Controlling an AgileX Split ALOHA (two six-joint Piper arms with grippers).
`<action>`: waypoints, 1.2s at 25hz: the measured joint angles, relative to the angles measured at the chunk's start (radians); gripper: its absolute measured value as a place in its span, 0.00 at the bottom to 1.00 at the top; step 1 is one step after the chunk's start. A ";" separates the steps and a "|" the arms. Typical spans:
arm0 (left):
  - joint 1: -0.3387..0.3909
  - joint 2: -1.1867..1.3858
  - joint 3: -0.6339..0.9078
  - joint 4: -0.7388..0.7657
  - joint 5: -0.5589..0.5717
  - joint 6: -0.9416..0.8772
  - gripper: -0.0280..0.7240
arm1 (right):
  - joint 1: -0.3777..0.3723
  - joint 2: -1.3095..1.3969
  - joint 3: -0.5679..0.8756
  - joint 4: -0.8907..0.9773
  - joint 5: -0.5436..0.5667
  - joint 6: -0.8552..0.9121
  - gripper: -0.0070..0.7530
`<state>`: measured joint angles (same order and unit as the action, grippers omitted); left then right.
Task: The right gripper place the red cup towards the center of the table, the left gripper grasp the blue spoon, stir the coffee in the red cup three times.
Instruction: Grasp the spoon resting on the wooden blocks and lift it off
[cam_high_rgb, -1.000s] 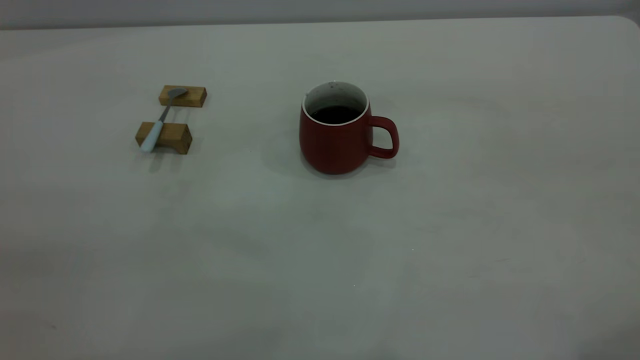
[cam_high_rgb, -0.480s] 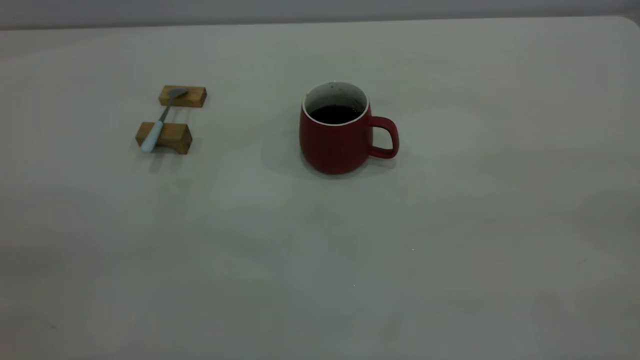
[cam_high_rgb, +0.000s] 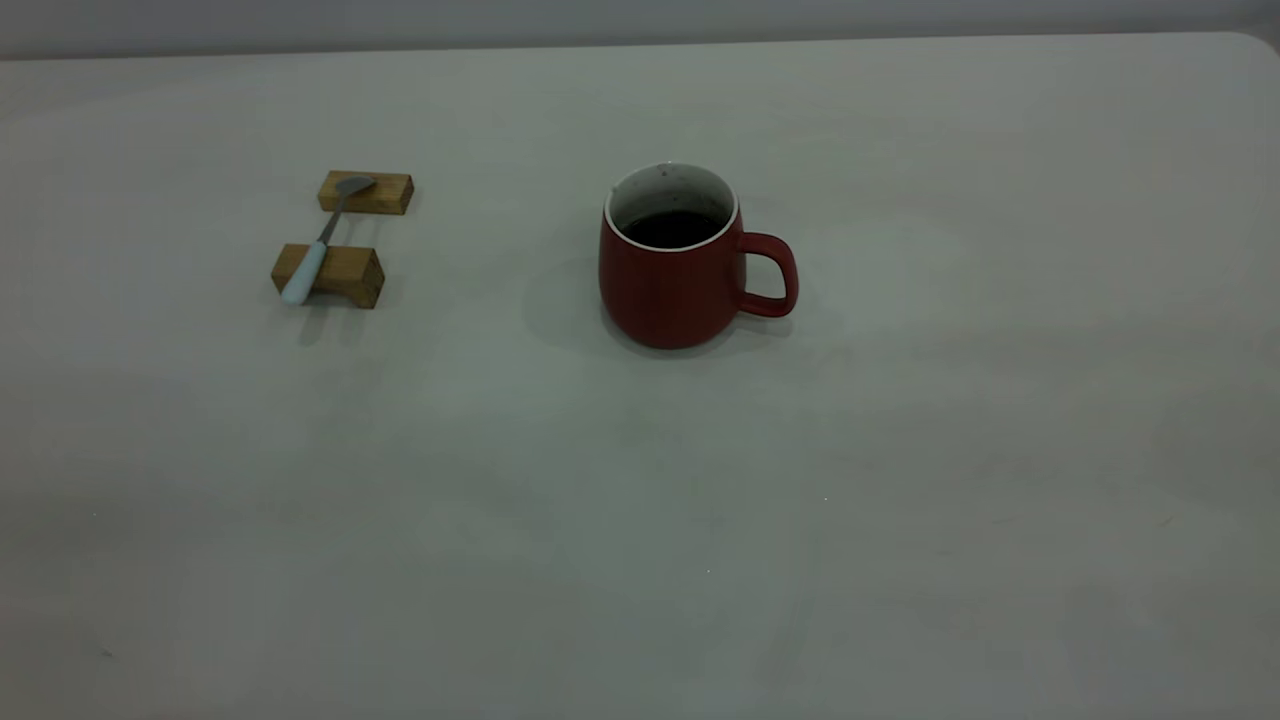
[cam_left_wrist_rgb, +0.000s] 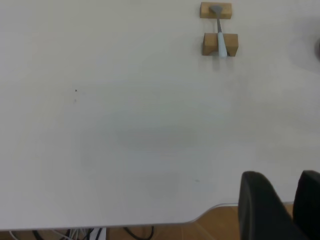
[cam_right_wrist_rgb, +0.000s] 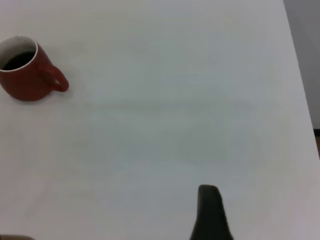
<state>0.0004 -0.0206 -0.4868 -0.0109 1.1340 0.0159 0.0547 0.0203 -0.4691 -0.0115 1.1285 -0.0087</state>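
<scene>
The cup (cam_high_rgb: 672, 262) stands upright near the middle of the table (cam_high_rgb: 900, 480), its handle pointing to 3 o'clock in the exterior view, toward the side the right arm works from. That orientation suits a right-hand grasp on the loop. Coffee (cam_high_rgb: 670, 228) sits well below the white rim, so there is room to stir without slopping.

Well apart from the cup, toward 9 o'clock, the spoon (cam_high_rgb: 318, 243) lies bridged across two wooden blocks (cam_high_rgb: 330, 275). Its grey bowl rests on the far block, its pale blue handle on the near one, the tip overhanging. The blocks likely serve to hold the spoon clear of the tabletop, leaving a gap beneath the neck so fingers can close around it rather than scrape the surface.

Neither arm shows in the exterior view. The left gripper (cam_left_wrist_rgb: 275, 205) hangs back near the table edge, far from the spoon; two dark fingers show with a gap between them, spread and holding nothing. Of the right gripper (cam_right_wrist_rgb: 210, 212) only one dark finger tip shows, far from the cup at roughly 4 o'clock; I cannot tell how it stands.

The cup already looks about central, so the placing step may need little.
</scene>
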 joint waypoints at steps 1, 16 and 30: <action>0.000 0.000 0.000 0.000 0.000 0.000 0.36 | 0.000 0.000 0.000 0.000 0.000 -0.003 0.79; 0.000 0.000 0.000 0.000 0.000 0.000 0.36 | 0.000 0.000 0.000 0.000 0.000 -0.004 0.79; 0.000 0.140 -0.039 -0.023 -0.046 -0.024 0.47 | 0.000 0.000 0.000 0.000 0.000 -0.005 0.79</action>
<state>0.0004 0.1199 -0.5258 -0.0341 1.0884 -0.0076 0.0547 0.0203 -0.4691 -0.0115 1.1285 -0.0138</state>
